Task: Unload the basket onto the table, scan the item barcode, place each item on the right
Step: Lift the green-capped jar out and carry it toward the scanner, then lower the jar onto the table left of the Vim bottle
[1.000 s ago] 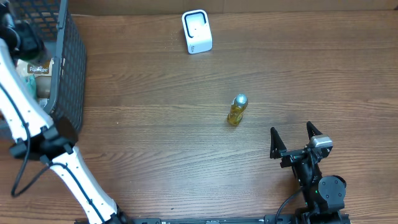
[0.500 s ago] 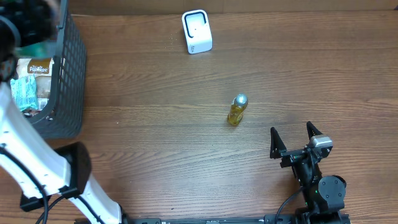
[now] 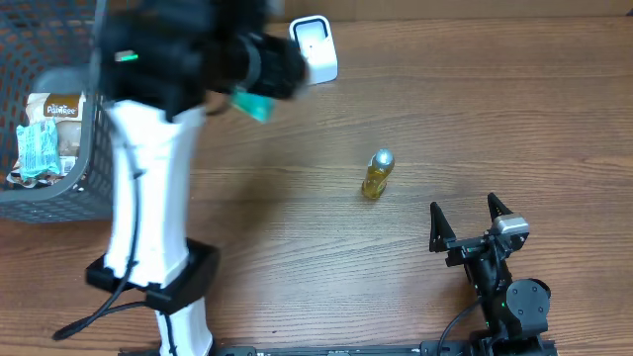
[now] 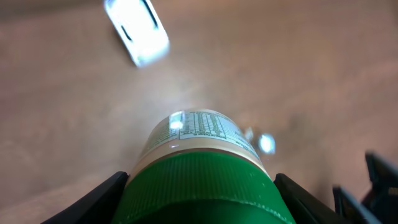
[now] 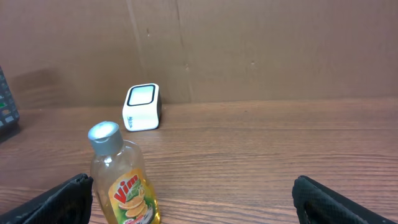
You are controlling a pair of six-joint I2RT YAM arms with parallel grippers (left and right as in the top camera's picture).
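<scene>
My left gripper [image 4: 200,198] is shut on a jar with a ribbed green lid [image 4: 199,180] and a white printed label [image 4: 202,127]. In the overhead view the left arm is blurred, and the gripper [image 3: 265,77] carries the jar [image 3: 253,105] just left of the white scanner [image 3: 314,49]. From the left wrist the scanner [image 4: 135,31] shows blurred ahead, at upper left. I see no barcode. My right gripper [image 3: 471,219] stands open low at the front right with nothing between its fingers.
A yellow Vim bottle [image 3: 376,175] with a silver cap stands mid-table, in front of the right gripper's left finger [image 5: 62,200]. A dark mesh basket [image 3: 59,193] with packets [image 3: 45,138] inside sits at the far left. A cardboard wall [image 5: 249,43] backs the table.
My left arm has swung out of the basket and across to the right with the green-lidded jar, ending near the scanner. The right arm and the Vim bottle have not moved.
</scene>
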